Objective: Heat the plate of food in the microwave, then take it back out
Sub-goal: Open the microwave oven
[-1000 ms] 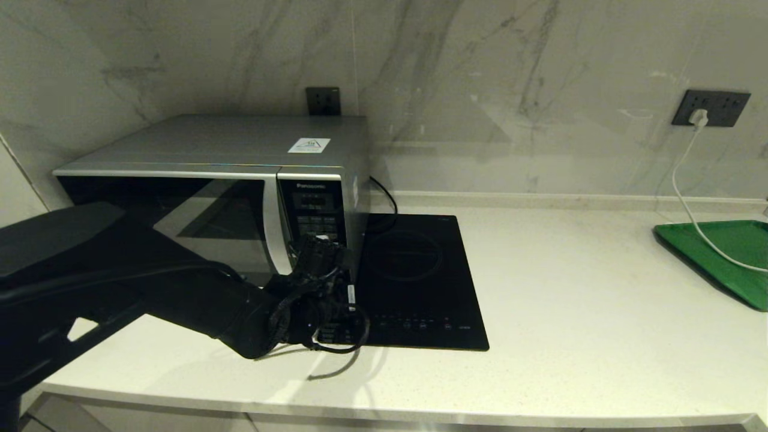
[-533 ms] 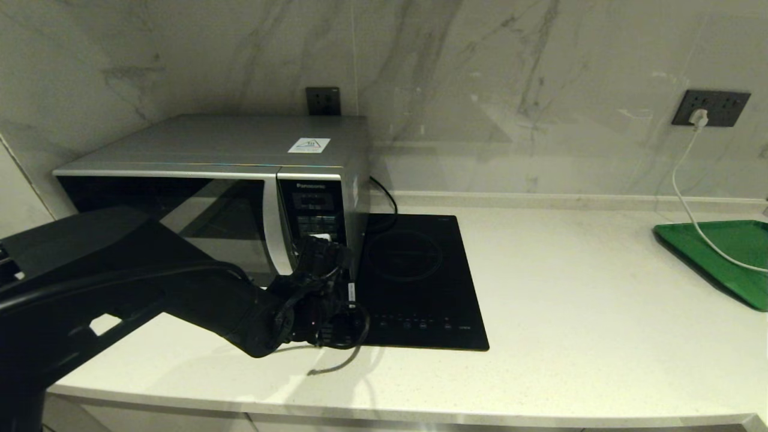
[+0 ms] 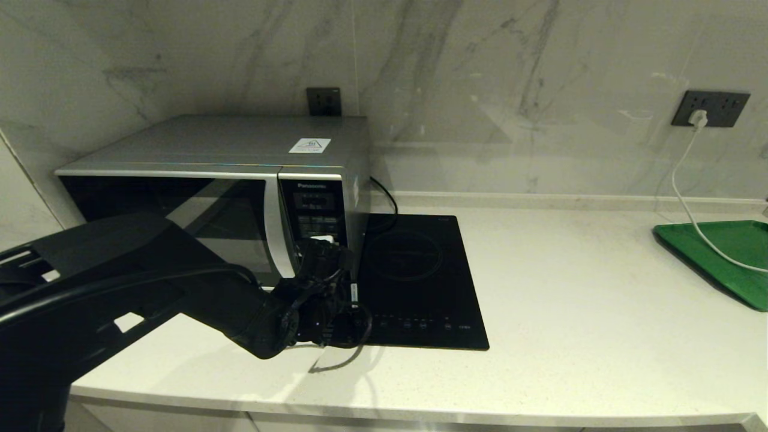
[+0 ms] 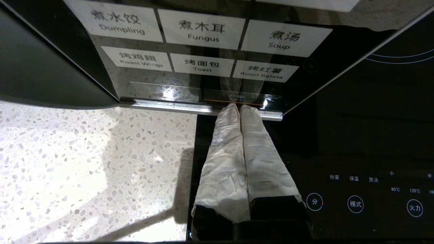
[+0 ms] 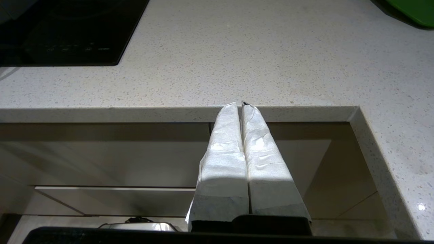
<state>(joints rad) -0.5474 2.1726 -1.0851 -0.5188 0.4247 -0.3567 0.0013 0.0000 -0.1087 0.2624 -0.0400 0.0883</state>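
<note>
Two steps look pending: heating and retrieval. The microwave (image 3: pixel 240 186) sits at the worktop's back-left corner, door closed; the plate of food is nowhere visible (presumably inside, the dark glass hides it). Left gripper (image 4: pixel 236 107) has its fingers (image 4: pixel 252 135) clenched empty, tips at the keypad's bottom bar; right gripper (image 5: pixel 241 105), also pinched together, hangs above and just past the worktop's front edge.

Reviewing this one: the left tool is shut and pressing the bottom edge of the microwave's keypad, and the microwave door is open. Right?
Not quite. The door is closed, as the head view shows. The rest holds: the left tool is shut, tips against the bottom edge of the keypad on the microwave.
</note>
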